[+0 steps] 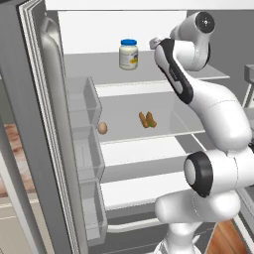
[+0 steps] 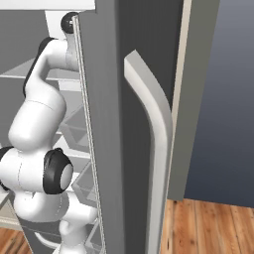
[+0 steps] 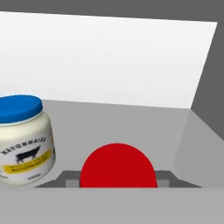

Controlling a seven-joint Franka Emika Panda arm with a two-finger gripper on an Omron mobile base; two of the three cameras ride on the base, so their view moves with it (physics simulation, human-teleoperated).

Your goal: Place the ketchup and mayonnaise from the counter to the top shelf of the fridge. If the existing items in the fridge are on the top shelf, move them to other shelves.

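Jaws pinch the ketchup w/ gripper over top shelf, right of centre. Mayonnaise upright mid-shelf. Egg-shaped ball & orange-brown lumps on next shelf down.

Matt grey steel fridge, smooth white shelves, glossy white mayonnaise jar, warm wood floor.

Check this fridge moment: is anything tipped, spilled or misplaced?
Nothing stands out. The mayonnaise stands upright on the top shelf; the egg-shaped ball and orange lumps sit on a lower shelf.
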